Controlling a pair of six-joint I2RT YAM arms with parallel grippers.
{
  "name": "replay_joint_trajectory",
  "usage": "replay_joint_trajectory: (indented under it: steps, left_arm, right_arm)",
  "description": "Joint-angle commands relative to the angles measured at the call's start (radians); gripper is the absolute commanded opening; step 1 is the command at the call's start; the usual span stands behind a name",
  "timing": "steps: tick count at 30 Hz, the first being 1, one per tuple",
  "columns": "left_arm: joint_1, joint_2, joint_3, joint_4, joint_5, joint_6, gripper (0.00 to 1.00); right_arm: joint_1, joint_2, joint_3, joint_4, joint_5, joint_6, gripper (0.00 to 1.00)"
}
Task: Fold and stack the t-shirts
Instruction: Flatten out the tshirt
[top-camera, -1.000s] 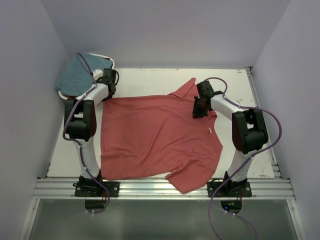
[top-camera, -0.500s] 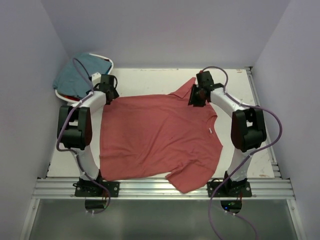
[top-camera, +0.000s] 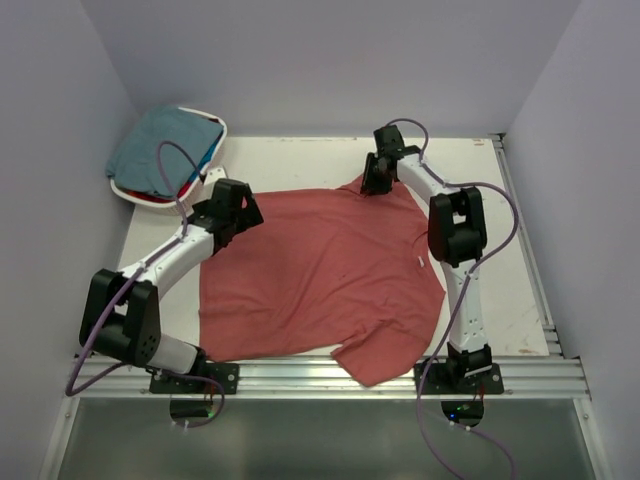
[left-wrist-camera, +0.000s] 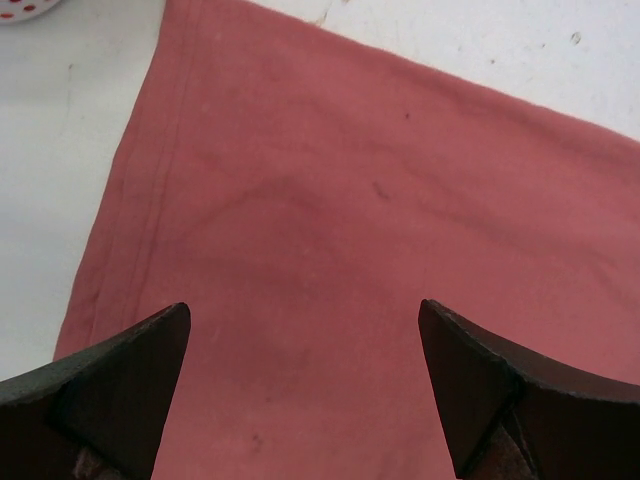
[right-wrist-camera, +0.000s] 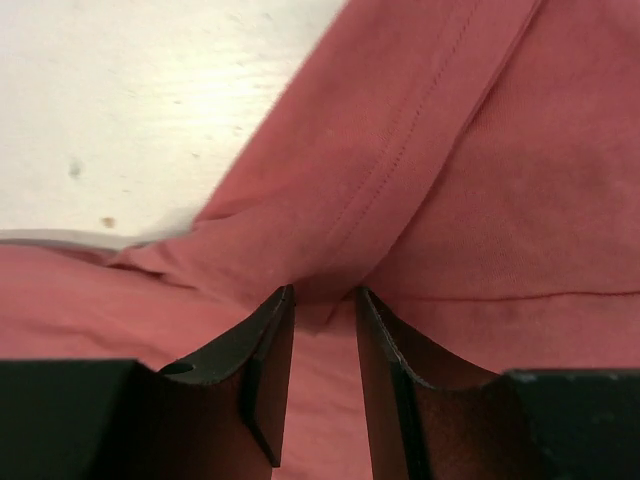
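- The brick-red t-shirt (top-camera: 320, 270) lies spread flat over the middle of the white table (top-camera: 300, 152), one sleeve hanging towards the near edge.
- The left gripper (top-camera: 238, 212) hovers over the shirt's far-left corner. Its jaws are spread wide with nothing between them, and the hem and flat cloth show below its fingers (left-wrist-camera: 120, 385).
- The right gripper (top-camera: 372, 184) sits at the far sleeve. Its jaws are narrow, and the fingertips are closing on a puckered ridge of sleeve cloth.
- The teal t-shirt (top-camera: 155, 150) is heaped in the white basket (top-camera: 135, 193) at the far-left corner, with slivers of bright blue and red cloth under it.
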Motion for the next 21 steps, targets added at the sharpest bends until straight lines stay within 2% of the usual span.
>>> replay_joint_trajectory:
  steps: [1, 11, 14, 15, 18, 21]
  left_arm:
    - [0.009, -0.111, -0.06, 0.007, 0.016, -0.007, 1.0]
    - [0.009, -0.125, -0.099, -0.001, 0.042, -0.005, 1.0]
    - [0.009, -0.117, -0.097, 0.002, 0.048, -0.007, 1.0]
    - [0.009, -0.117, -0.097, 0.002, 0.048, -0.005, 1.0]
    - [0.007, -0.117, -0.099, 0.005, 0.048, -0.002, 1.0]
    - [0.007, -0.116, -0.104, 0.008, 0.051, -0.002, 1.0]
  right_arm:
    - [0.001, 0.032, 0.046, -0.047, -0.032, -0.01, 0.35]
    - [0.0, 0.092, 0.072, -0.042, -0.064, 0.009, 0.33]
    - [0.001, 0.087, 0.058, -0.036, -0.081, 0.011, 0.23]
    - [0.001, 0.086, 0.053, -0.031, -0.087, 0.013, 0.15]
    - [0.0, 0.064, 0.041, -0.028, -0.088, 0.016, 0.0]
    - [0.001, 0.029, 0.029, -0.014, -0.094, 0.017, 0.0]
